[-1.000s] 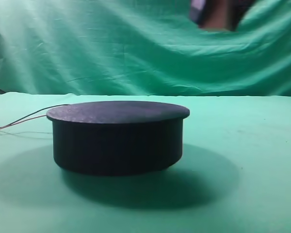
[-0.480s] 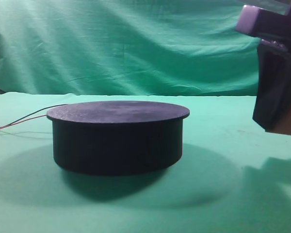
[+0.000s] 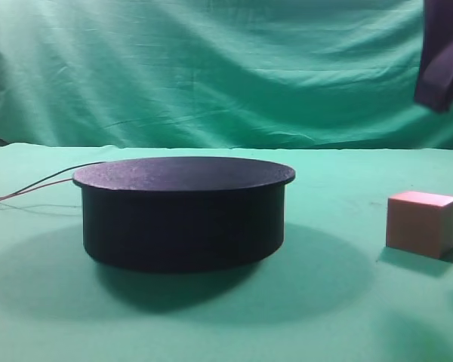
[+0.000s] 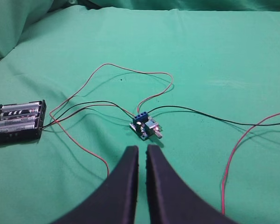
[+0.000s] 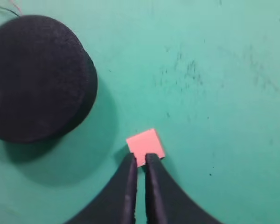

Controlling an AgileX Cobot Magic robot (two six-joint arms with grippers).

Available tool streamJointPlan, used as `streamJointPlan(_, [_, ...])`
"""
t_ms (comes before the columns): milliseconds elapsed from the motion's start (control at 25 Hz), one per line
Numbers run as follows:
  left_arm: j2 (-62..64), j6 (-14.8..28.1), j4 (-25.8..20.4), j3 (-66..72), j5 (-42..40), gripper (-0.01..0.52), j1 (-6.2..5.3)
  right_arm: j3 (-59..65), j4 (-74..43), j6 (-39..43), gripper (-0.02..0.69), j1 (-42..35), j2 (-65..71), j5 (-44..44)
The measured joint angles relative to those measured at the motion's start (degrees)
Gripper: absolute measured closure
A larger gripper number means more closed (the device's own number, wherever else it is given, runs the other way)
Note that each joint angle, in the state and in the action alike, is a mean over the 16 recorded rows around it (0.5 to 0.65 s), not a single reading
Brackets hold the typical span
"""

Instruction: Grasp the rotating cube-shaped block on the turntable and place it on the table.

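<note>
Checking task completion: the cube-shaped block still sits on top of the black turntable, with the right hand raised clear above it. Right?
Not quite. The cube-shaped block sits on the table, beside the turntable, as the exterior high view shows. The right hand is indeed raised clear.

No legible text, brand, number or sign can be made out. Markings on the cells in the battery holder [image 4: 18,122] and on the small circuit board [image 4: 145,126] are too blurred to be read.
</note>
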Motion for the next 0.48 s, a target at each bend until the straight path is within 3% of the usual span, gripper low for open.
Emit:
streamJointPlan(160, [0.0, 0.0, 0.0, 0.0, 0.0, 0.514, 0.00, 0.1, -0.4, -0.6, 0.665, 0.0, -4.4, 1.3])
streamJointPlan(480, [0.0, 0.0, 0.0, 0.0, 0.0, 0.514, 0.00, 0.6, -5.9, -1.9, 0.644, -0.5, -7.9, 2.3])
